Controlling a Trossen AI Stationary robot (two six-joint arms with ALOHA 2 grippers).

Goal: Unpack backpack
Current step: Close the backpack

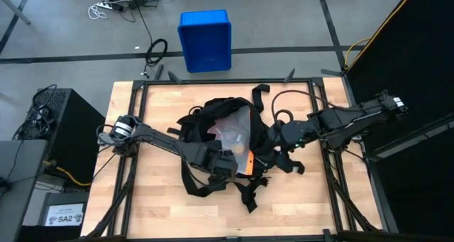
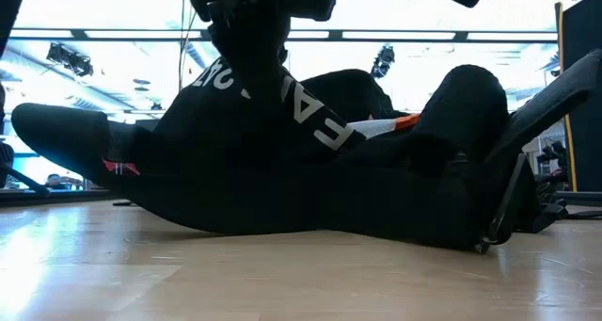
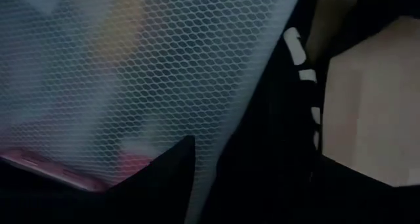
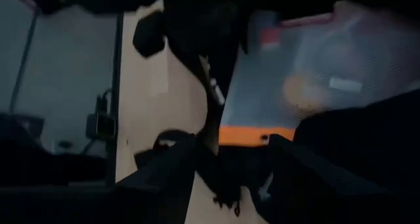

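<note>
Black and slumped mid-table lies the backpack (image 1: 220, 146), its mouth showing a mesh pouch (image 1: 234, 128). Left gripper (image 1: 225, 162) presses at its near edge, right gripper (image 1: 278, 139) holds its side; the left one's grip can't be told.

- Robotics lab or workshop.
- Wooden tabletop (image 1: 163, 206) in a black metal frame, standing on bare grey concrete floor (image 1: 284, 22).
- Loose cables (image 1: 117, 4) on the far floor, blue plastic crate (image 1: 205, 40) beside them.
- Black equipment box (image 1: 60, 125) left of the tabletop.
- Ceiling strip lights (image 2: 113, 39) across a large open room.
</note>
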